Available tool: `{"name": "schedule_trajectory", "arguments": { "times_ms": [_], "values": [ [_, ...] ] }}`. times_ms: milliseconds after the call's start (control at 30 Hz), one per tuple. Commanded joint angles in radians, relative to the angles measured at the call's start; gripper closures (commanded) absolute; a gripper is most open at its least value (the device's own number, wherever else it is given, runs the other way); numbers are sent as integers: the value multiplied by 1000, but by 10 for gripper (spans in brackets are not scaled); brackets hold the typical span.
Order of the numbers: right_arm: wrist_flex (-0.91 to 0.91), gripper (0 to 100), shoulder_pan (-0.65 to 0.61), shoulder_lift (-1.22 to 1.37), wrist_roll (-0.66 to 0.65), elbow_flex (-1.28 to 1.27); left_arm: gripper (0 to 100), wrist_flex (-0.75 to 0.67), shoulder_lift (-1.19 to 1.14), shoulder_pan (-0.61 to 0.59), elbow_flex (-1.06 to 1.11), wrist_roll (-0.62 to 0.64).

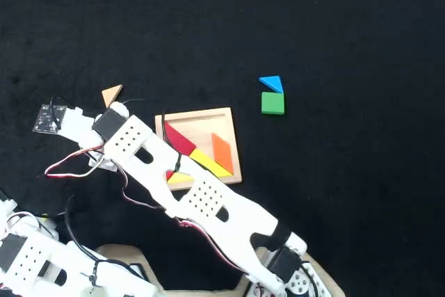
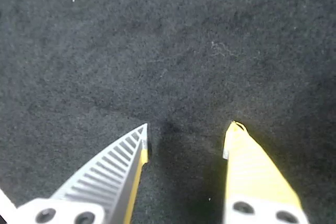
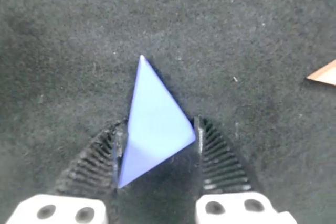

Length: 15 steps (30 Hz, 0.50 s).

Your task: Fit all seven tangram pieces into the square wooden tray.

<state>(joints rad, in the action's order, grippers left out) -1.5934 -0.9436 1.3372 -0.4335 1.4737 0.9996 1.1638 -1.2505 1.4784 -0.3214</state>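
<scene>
The square wooden tray [image 1: 198, 112] lies mid-table with a red piece [image 1: 179, 140], an orange piece [image 1: 222, 152] and a yellow piece [image 1: 208, 163] in it. My right arm [image 1: 174, 186] stretches across the tray's near-left corner to the cloth left of it. There my right gripper [image 3: 157, 129] is shut on a pale purple triangle [image 3: 152, 108] that lies flat on the cloth. A tan triangle [image 1: 111, 94] [image 3: 324, 73] lies just beyond. A blue triangle [image 1: 272, 84] and a green square [image 1: 272, 103] sit right of the tray. My left gripper [image 2: 186, 132] hangs open over bare cloth.
My left arm [image 1: 28, 259] rests at the near-left corner of the table. A small circuit board [image 1: 50, 118] with red and white wires sits on the right arm's wrist, left of the tray. Black cloth [image 1: 348, 46] covers the whole table.
</scene>
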Motion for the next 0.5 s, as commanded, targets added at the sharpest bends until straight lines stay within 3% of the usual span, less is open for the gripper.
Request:
{"name": "schedule_trajectory", "arguments": {
  "times_ms": [0, 133, 267, 467],
  "values": [
    [-32, 956, 40, -30, -6, 51, 766, -15, 11, 36, -5, -2],
    [-133, 956, 48, -62, -6, 193, 766, -15, 11, 59, -5, -2],
    [-166, 956, 68, -136, 8, 174, 766, -15, 11, 61, -5, -2],
    [-173, 956, 212, -288, 83, 139, 766, -15, 11, 61, -5, -2]
  ]
}}
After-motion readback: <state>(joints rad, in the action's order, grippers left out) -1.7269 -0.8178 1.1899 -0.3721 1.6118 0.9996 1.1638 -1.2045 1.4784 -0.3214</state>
